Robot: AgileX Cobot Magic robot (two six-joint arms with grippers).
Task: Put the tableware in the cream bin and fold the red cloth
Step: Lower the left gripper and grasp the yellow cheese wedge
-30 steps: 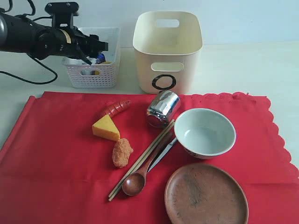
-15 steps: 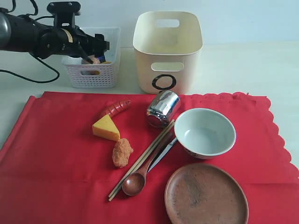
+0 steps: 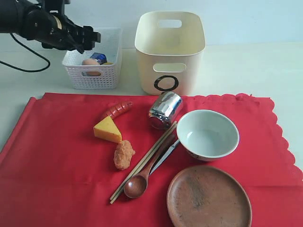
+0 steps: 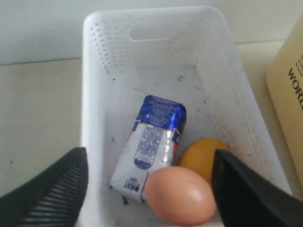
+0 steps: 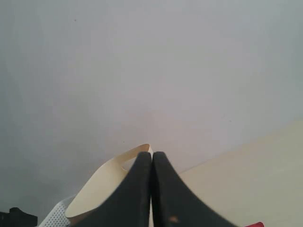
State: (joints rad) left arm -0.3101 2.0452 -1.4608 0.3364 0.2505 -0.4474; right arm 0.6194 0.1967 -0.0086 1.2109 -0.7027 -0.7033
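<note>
One plate (image 3: pixel 209 197) is set nearest on the red cloth (image 3: pixel 57 179), lower frame, with bowl (image 3: pixel 207 135) and cup (image 3: pixel 165 110) behind. Top centre, the cream bin (image 3: pixel 170 52) is stood. Upper left, the left hand (image 3: pixel 93 37) is held apart over a white basket (image 3: pixel 94 78); the right hand (image 5: pixel 151 189) is pressed together.

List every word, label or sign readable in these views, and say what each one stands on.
"O": a black ring mark on the front of the cream bin.
"WOR...": black letters on the cream bin's side in the left wrist view, cut off at the picture's edge.
Blue-and-white carton in the white basket: it has print, but too small to read.
</note>
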